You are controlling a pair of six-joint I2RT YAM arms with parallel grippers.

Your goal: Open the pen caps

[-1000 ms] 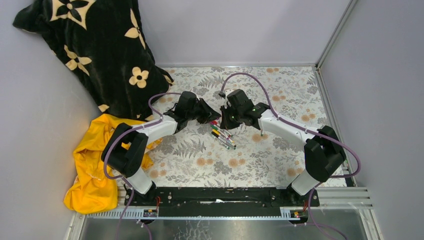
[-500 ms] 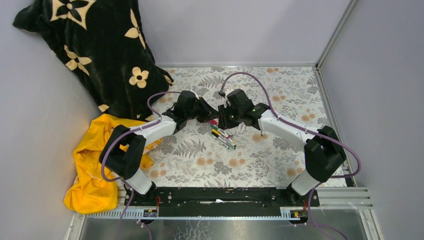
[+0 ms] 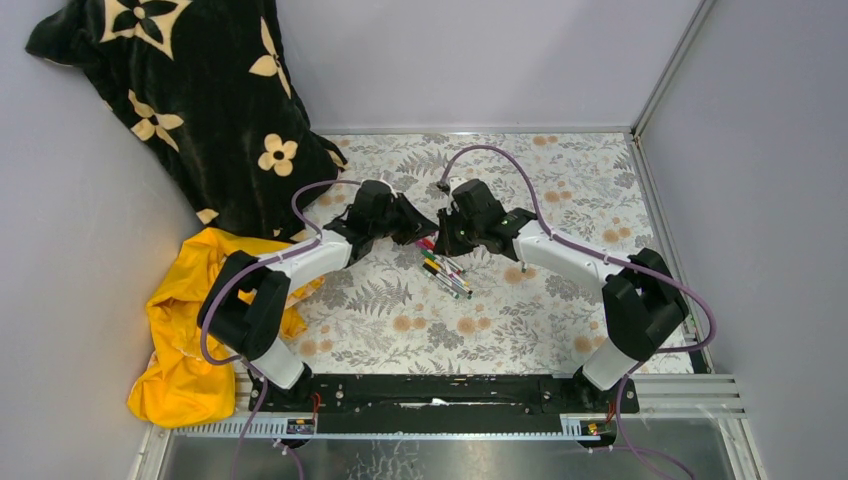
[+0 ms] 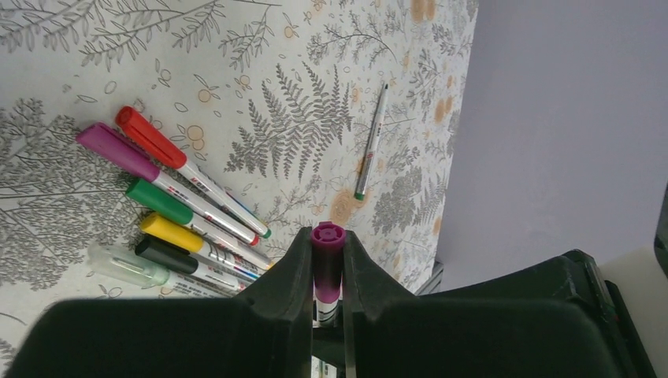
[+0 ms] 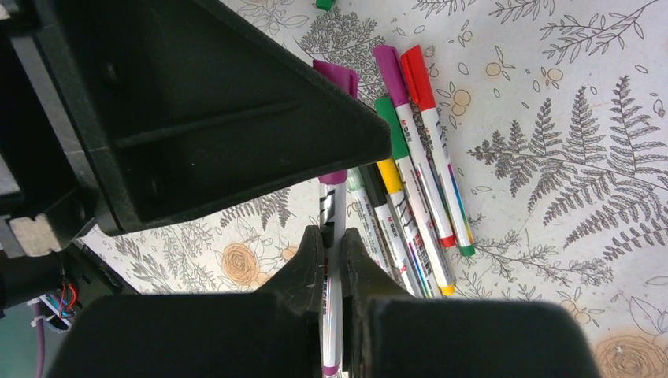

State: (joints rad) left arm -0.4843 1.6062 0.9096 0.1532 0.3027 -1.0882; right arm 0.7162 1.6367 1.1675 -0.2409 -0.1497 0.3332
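Left hand (image 4: pixel 327 239), fingers shut tight on the magenta cap (image 4: pixel 328 264) of a single pen, meets right hand (image 5: pixel 331 236), clamped on the same pen's pale barrel (image 5: pixel 331 206). The two come together in the air over the far end of the row of pens (image 3: pixel 446 272) on the table (image 3: pixel 560 180).

The two hands sit nose to nose with almost no room between them, so the likeliest trouble is a pull that is not straight along the pen. That could bend the thin barrel or wedge the cap harder. The barrel is smooth and narrow, so it could also slide through the right hand's fingers and leave the cap on. If the cap lets go suddenly, either hand may jerk, and a dropped pen would land on the row and scatter it.

The cap stands upright between the left fingertips with its open-looking top just proud of them. The barrel runs from it straight into the right hand's grip, and a magenta tail shows past the fingers.

Below the held pen, the row lies side by side, all capped: red cap (image 4: pixel 150 135), a second magenta cap (image 4: pixel 118 150), green cap (image 4: pixel 157 201), yellow cap (image 4: pixel 169 232), black cap (image 4: pixel 161 250) and a clear one (image 4: pixel 126 264), the pens touching or nearly so. A lone thin pen (image 4: pixel 370 142) with a green tip lies well apart from the row, on its right-arm side.
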